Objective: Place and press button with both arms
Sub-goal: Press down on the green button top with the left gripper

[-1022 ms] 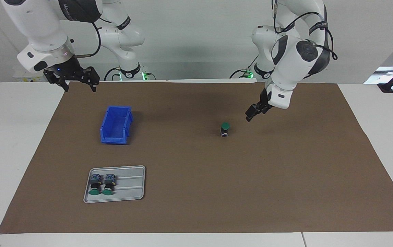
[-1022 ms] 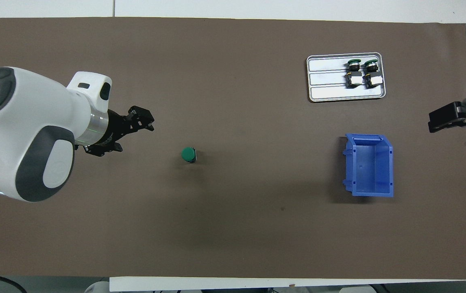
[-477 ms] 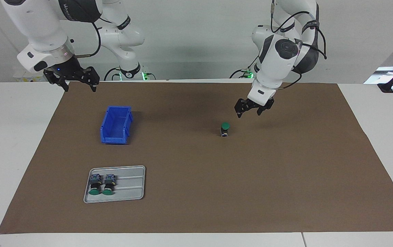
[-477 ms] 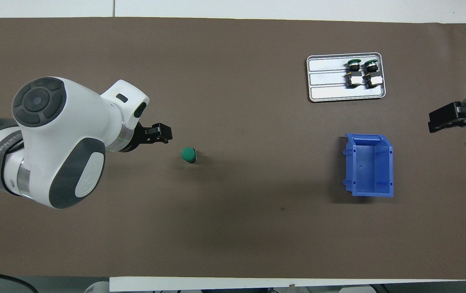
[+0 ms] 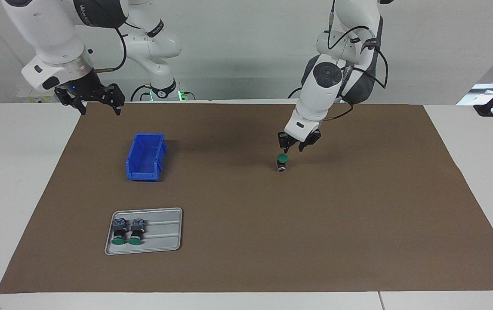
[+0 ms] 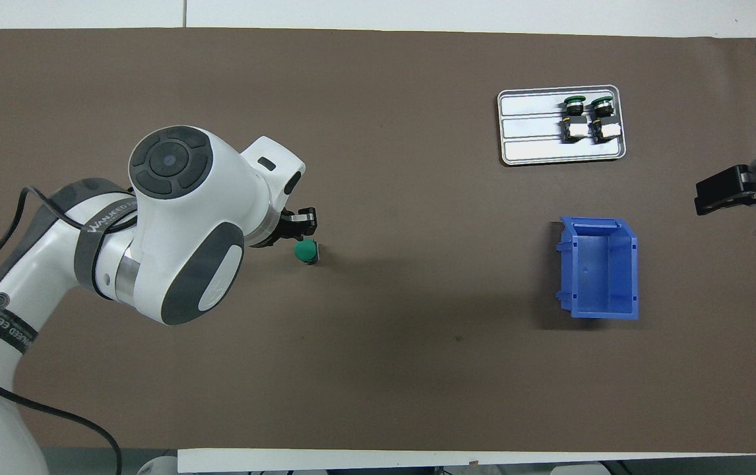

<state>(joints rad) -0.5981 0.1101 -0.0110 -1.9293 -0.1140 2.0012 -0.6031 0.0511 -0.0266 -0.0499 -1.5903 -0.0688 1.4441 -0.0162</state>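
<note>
The left gripper [image 5: 291,150] hangs above the button [image 5: 282,162], a little to the side of it toward the left arm's end of the table. I cannot tell if its fingers are open or closed. It does not seem to touch the green cap, and the gap is still several centimetres.

The button stands up straight on the brown mat [image 5: 358,215], near the middle of the table, with its green cap on top. Nothing holds it.

The left arm [image 5: 321,86] bends down to it from the left arm's end of the table. From above, the arm's big white body covers most of the gripper, and only a black tip [image 6: 304,221] shows right beside the green cap [image 6: 305,250].

The right gripper [image 5: 96,100] waits up in the air over the edge of the mat at the right arm's end, and its fingers are spread wide apart with nothing in them.

A blue bin [image 5: 145,156] sits on the mat near that gripper. Farther from the robots than the bin is a grey tray [image 5: 164,232]. Two more buttons [image 5: 127,230] lie on their sides in the tray, next to each other.
</note>
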